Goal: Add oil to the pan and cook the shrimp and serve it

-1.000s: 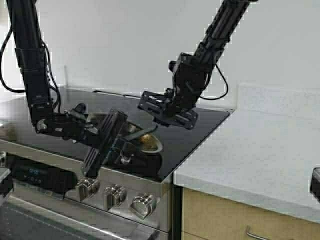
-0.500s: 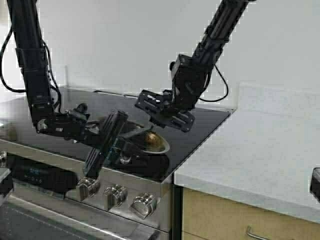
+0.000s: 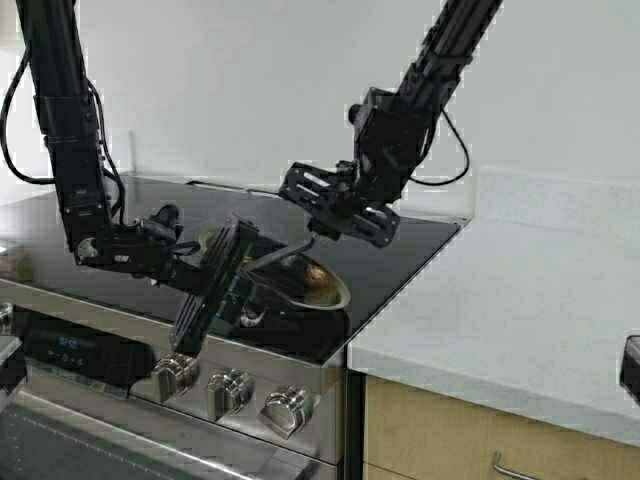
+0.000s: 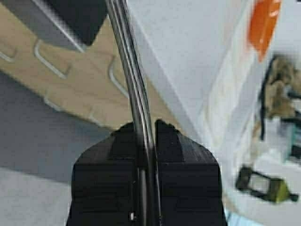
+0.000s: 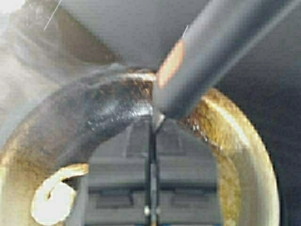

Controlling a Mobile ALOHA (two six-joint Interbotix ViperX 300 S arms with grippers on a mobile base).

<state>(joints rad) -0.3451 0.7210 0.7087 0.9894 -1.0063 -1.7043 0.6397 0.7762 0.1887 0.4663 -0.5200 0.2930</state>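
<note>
Stove first: black cooktop [image 3: 400,250] fills the middle of my high view, knobs along the front edge.

At 9 o'clock, the left gripper [image 4: 146,136] is clamped tight on the thin steel handle [image 4: 129,70] of the pan [image 3: 320,285], fingers narrow with the metal pinched between them. The pan is off level now, its far rim reaching further toward 3 o'clock than a second ago. That looks to me like a tilt building.

Moving right: the shrimp [image 5: 51,200] sits inside the pan, down against the browned wall, touching it.

At 1 o'clock from the pan, the right gripper [image 3: 335,215] has climbed up and away over the last second. It looks closed on the dark handle of the spatula [image 5: 211,52], whose thin end points down into the pan.

My read: the shrimp is still cooking and we're tilting the pan to turn it. The oil [image 4: 268,186] stands well off, in the left wrist's background.

At 3 o'clock, the pale counter [image 3: 500,300] butts against the stove.
</note>
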